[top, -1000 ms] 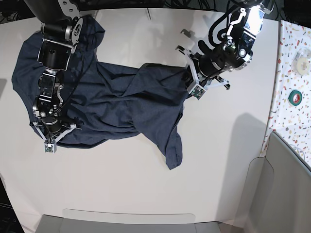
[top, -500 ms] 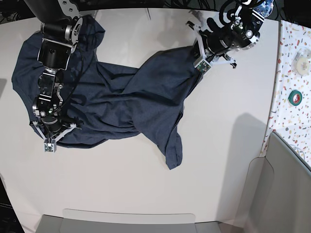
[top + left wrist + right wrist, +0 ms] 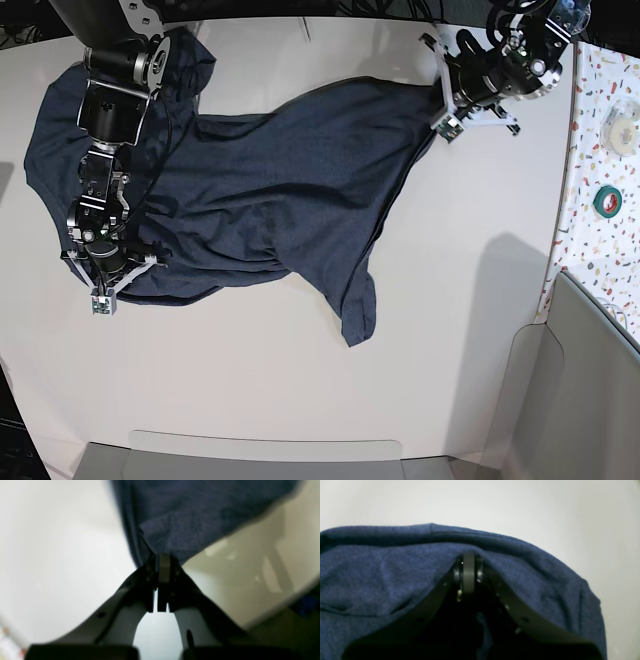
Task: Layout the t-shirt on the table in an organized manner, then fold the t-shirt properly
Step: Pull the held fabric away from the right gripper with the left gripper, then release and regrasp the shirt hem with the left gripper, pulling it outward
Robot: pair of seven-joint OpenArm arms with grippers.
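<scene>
The left claw [image 3: 437,105] is clamped on an edge of the t-shirt [image 3: 250,190], whose cloth stretches away from its tips across the table [image 3: 300,390]. The right claw [image 3: 112,268] is pinched shut on the shirt's opposite edge, with fabric bunched around and behind its fingers [image 3: 469,572].

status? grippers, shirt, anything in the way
Left gripper shut on t-shirt edge. Right gripper shut on t-shirt too. T-shirt stretched between them, still rumpled on table. Nothing in the way.
</scene>
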